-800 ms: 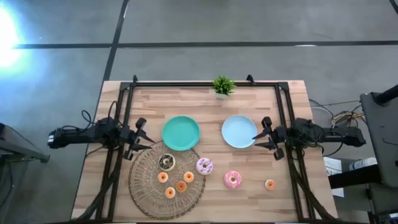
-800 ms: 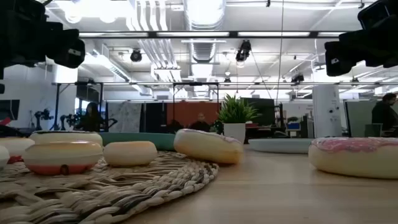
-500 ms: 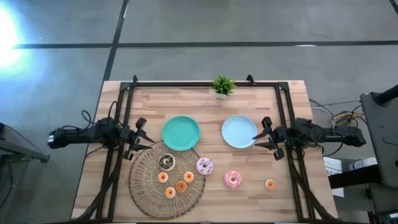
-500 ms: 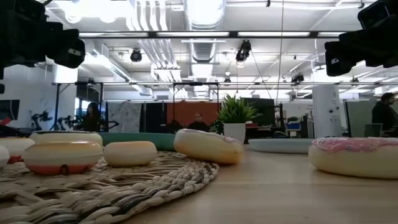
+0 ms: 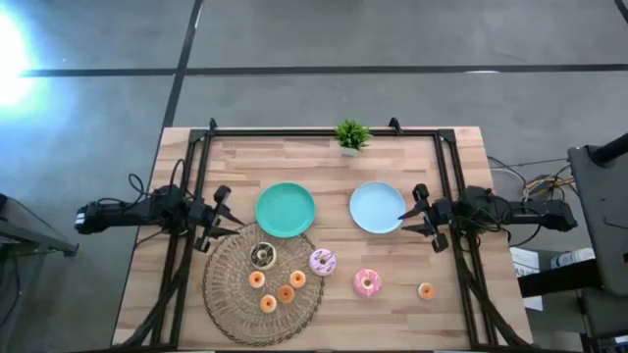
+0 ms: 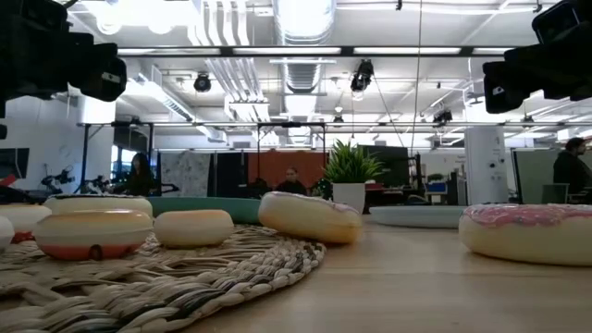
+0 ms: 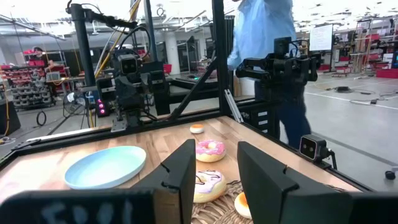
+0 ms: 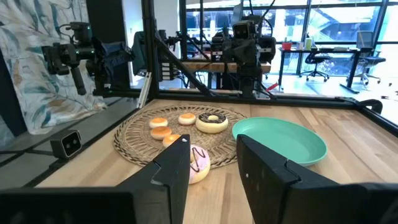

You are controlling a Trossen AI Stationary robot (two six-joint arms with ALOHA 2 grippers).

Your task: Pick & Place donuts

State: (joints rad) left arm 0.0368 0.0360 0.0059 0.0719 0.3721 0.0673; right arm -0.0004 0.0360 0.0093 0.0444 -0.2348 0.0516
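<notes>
The high view shows a dark brown donut (image 5: 262, 256) and several tiny orange donuts (image 5: 286, 293) lying on a round woven mat (image 5: 235, 304). A pale sprinkled donut (image 5: 323, 261) sits at the mat's right edge. A bright pink donut (image 5: 368, 282) and one tiny orange donut (image 5: 426, 290) lie on the bare table. My left gripper (image 5: 228, 213) hovers open at the table's left, beside the teal plate (image 5: 286, 209). My right gripper (image 5: 410, 218) hovers open at the right, beside the light-blue plate (image 5: 378, 207). The left wrist view looks between open fingers (image 7: 183, 174) at the sprinkled donut (image 7: 208, 185).
A small potted plant (image 5: 351, 135) stands at the table's far edge. Black frame rails (image 5: 196, 167) run along the left, right and far sides. A person in a blue shirt (image 7: 261, 31) stands beyond the table in the left wrist view. Bare wood (image 5: 461, 314) lies near the table's right corner.
</notes>
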